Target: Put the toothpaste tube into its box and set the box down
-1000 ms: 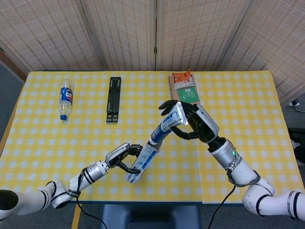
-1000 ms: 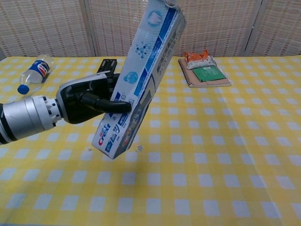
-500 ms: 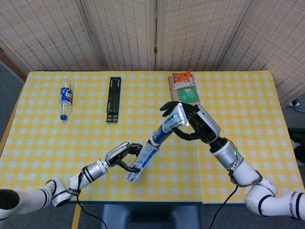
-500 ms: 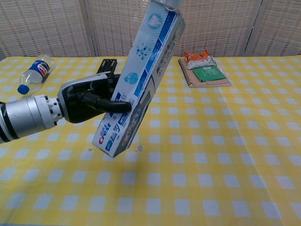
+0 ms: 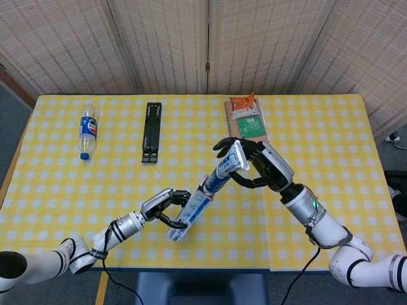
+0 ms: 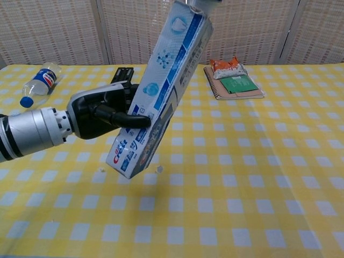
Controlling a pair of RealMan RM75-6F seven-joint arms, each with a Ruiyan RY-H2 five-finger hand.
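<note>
My left hand (image 5: 164, 208) (image 6: 102, 116) grips a blue-and-white toothpaste box (image 5: 190, 216) (image 6: 157, 94), tilted with its open end pointing up and to the right, above the yellow checked table (image 5: 76, 184). The toothpaste tube (image 5: 224, 170) sticks out of that open end, its lower part inside the box. My right hand (image 5: 261, 166) holds the tube's flat upper end. In the chest view only the tip of the tube (image 6: 200, 4) shows at the top edge, and the right hand is out of frame.
A plastic water bottle (image 5: 87, 131) (image 6: 36, 84) lies at the far left. A black flat bar (image 5: 152, 131) lies behind the box. A notebook (image 5: 247, 125) (image 6: 235, 86) with an orange snack packet (image 5: 244, 105) (image 6: 226, 66) sits at the back centre-right.
The right hand has barely moved, and about as much of the tube shows as before. The left hand and box have barely moved.
</note>
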